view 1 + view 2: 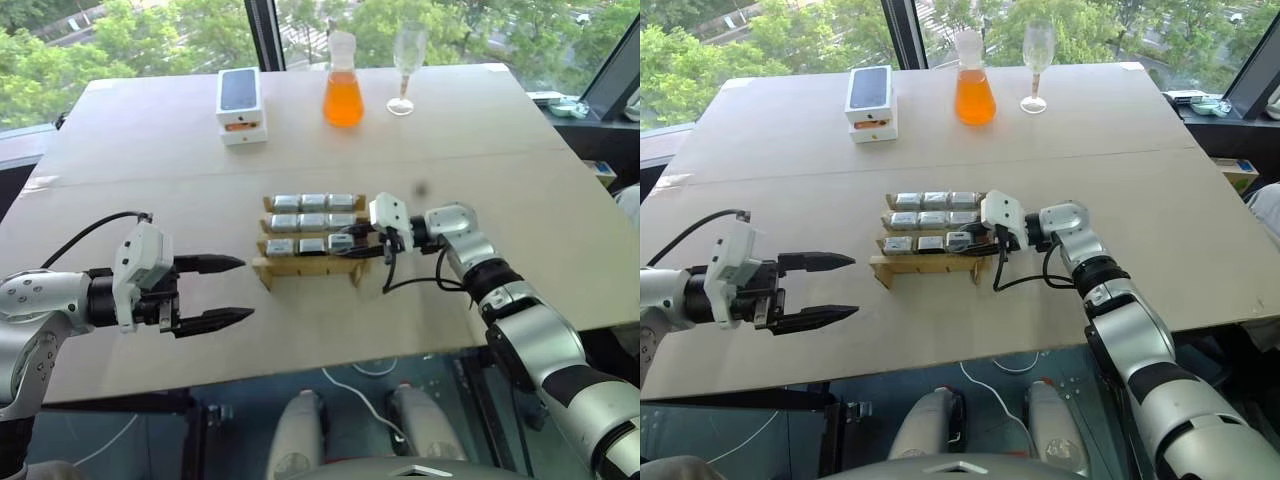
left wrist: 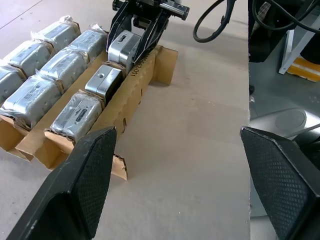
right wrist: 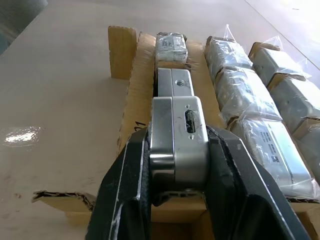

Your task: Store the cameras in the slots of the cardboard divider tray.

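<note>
Mostly silver-grey cameras (image 1: 313, 221), some plastic-wrapped.

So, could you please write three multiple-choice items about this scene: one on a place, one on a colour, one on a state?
1. Where is the right gripper?
A. at the tan cardboard divider tray's right end
B. beside the white phone box
C. over the bare table corner

2. What colour is the liquid in the glass flask?
A. blue
B. orange
C. clear

3. How is the left gripper?
A. shut on a camera
B. shut, empty
C. open, empty

Answers: 1 A, it is at the tray's right end. 2 B, the flask is orange. 3 C, its fingers stand apart with nothing between.
</note>
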`<state>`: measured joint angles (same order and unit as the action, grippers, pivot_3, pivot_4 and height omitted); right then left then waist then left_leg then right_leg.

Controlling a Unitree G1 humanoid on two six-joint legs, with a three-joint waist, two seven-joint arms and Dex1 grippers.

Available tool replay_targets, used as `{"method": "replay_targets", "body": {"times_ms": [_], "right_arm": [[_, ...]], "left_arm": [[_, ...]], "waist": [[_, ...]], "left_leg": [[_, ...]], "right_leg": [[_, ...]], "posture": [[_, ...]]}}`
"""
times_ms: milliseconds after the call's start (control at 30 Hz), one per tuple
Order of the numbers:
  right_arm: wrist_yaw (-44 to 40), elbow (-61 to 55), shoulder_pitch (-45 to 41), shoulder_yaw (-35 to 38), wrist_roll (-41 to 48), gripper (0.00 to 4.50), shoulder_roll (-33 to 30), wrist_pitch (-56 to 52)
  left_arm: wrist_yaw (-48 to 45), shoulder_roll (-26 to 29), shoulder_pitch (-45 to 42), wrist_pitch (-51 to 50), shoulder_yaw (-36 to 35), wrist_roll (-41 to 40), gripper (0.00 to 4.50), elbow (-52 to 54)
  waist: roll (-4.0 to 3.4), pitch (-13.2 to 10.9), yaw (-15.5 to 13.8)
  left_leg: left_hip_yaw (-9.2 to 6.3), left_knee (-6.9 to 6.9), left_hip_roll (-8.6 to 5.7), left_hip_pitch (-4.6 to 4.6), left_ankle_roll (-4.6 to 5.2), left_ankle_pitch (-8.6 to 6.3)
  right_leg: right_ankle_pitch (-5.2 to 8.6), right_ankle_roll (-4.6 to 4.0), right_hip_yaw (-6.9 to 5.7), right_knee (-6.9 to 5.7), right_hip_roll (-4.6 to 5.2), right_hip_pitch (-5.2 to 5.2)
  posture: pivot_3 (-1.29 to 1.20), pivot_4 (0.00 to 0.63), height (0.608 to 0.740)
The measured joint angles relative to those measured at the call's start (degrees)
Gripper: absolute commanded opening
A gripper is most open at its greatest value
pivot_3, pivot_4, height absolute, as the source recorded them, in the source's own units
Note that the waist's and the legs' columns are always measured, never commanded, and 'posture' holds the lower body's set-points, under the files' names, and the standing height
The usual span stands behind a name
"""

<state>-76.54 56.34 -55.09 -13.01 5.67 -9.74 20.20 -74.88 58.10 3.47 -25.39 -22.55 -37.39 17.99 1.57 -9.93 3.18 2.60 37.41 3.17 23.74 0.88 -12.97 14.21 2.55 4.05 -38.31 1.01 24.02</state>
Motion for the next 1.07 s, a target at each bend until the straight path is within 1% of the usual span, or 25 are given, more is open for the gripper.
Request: {"method": "replay_targets", "body": {"times_ms": [33, 67, 167, 200, 333, 433, 467, 567, 633, 700, 800, 967, 1067], "right_arm": [[0.0, 0.1, 0.0, 0.2, 0.0, 2.19, 0.0, -0.1], [-0.5, 0.0, 0.0, 0.6, 0.3, 2.59, -0.1, -0.7], [-1.6, -0.7, 0.5, 1.1, 0.9, 4.08, 0.0, -1.3], [-2.1, -1.5, 1.0, 1.4, 1.3, 4.46, 0.0, -1.8], [-6.2, -9.9, 5.6, 3.1, 6.0, 4.46, -0.9, -6.8], [-6.9, -17.0, 9.1, 4.4, 8.7, 4.46, -2.7, -10.4], [-6.6, -20.9, 11.4, 5.1, 9.9, 4.46, -4.0, -11.8], [-5.0, -27.3, 16.8, 7.5, 11.9, 4.46, -7.3, -14.1], [-2.9, -31.0, 20.6, 9.6, 13.0, 4.46, -9.3, -15.1], [-1.0, -32.0, 24.2, 12.1, 13.4, 4.46, -12.0, -14.4], [0.0, -31.1, 28.7, 14.5, 13.0, 4.46, -15.9, -10.9], [1.0, -29.9, 32.0, 16.3, 12.7, 4.46, -18.7, -8.1], [1.4, -29.9, 32.7, 16.3, 12.8, 4.46, -19.4, -8.0]], "left_arm": [[0.0, 0.0, 0.0, 0.1, 0.0, 0.0, 4.03, 0.0], [-0.1, 0.0, 0.0, 0.3, 0.0, 0.1, 4.03, 0.0], [-0.1, 0.0, -0.6, 0.4, 0.1, 0.0, 4.03, -0.1], [-0.1, 0.0, -0.8, 0.4, 0.1, 0.0, 4.03, -0.1], [1.5, -0.1, -0.2, -0.3, 0.3, 0.3, 4.03, 0.0], [2.8, -1.6, 1.3, 0.3, 0.4, 1.3, 4.03, 0.1], [4.5, -2.8, 1.9, 0.6, 0.6, 2.4, 4.03, 0.3], [8.1, -5.7, 4.6, 1.2, 0.9, 4.8, 4.03, 0.4], [10.9, -9.2, 6.0, 2.9, 0.9, 6.3, 4.03, 1.1], [13.4, -12.1, 7.9, 5.7, 2.0, 8.8, 4.03, 1.1], [16.3, -15.0, 10.3, 10.1, 3.5, 13.2, 4.03, 0.5], [17.7, -17.9, 11.6, 15.2, 5.2, 15.8, 4.03, -0.8], [17.7, -18.0, 12.0, 17.1, 5.5, 16.8, 4.03, -1.6]], "waist": [[0.00, 0.0, 0.0], [0.00, 0.0, 0.0], [0.00, 0.0, 0.1], [-0.01, 0.0, 0.1], [-0.02, 0.0, 0.0], [-0.03, 0.0, -0.1], [-0.03, 0.0, -0.3], [-0.03, 0.0, -0.8], [-0.03, 0.0, -0.9], [-0.02, 0.0, -1.0], [-0.01, 0.0, -0.9], [-0.01, 0.0, -0.7], [-0.01, 0.0, -0.8]], "left_leg": [[0.00, 0.00, 0.00, 0.00, 0.00, 0.00], [0.00, 0.00, 0.00, 0.01, 0.00, 0.00], [0.00, -0.02, -0.01, 0.02, -0.01, 0.00], [-0.01, -0.03, -0.01, 0.03, 0.00, 0.00], [-0.01, -0.05, 0.01, 0.07, 0.00, 0.00], [0.00, -0.05, 0.01, 0.07, 0.00, 0.00], [-0.01, -0.06, 0.01, 0.07, 0.00, 0.00], [0.00, -0.05, 0.00, 0.07, 0.00, 0.00], [0.01, -0.05, 0.00, 0.06, 0.00, 0.00], [0.02, -0.05, -0.04, 0.08, 0.00, 0.00], [0.08, -0.04, -0.06, 0.02, 0.00, 0.00], [0.10, -0.04, -0.03, -0.04, 0.01, 0.00], [0.09, -0.03, -0.01, -0.04, 0.01, 0.00]], "right_leg": [[0.00, 0.00, 0.00, 0.00, 0.00, 0.00], [0.00, 0.01, 0.00, 0.00, 0.00, 0.00], [-0.05, 0.08, 0.00, 0.00, -0.01, 0.02], [-0.08, 0.14, 0.00, 0.00, -0.01, 0.03], [-0.10, 0.19, -0.01, 0.01, 0.00, 0.04], [-0.11, 0.19, 0.00, 0.03, 0.03, 0.03], [-0.10, 0.19, -0.01, 0.05, 0.03, 0.03], [-0.09, 0.18, -0.01, 0.07, 0.03, 0.03], [-0.03, 0.07, 0.00, 0.09, 0.04, 0.01], [-0.01, 0.02, 0.01, 0.15, 0.06, 0.00], [0.00, 0.00, 0.05, 0.21, 0.05, -0.06], [0.00, 0.01, 0.09, 0.20, -0.02, -0.11], [0.00, 0.02, 0.09, 0.20, -0.03, -0.11]], "posture": [[0.00, 0.150, 0.740], [0.00, 0.150, 0.740], [0.00, 0.150, 0.740], [0.00, 0.150, 0.740], [0.00, 0.150, 0.740], [0.00, 0.150, 0.740], [0.00, 0.150, 0.740], [0.00, 0.150, 0.740], [0.00, 0.150, 0.740], [0.00, 0.150, 0.740], [0.00, 0.150, 0.740], [0.00, 0.150, 0.740], [0.00, 0.150, 0.740]]}}
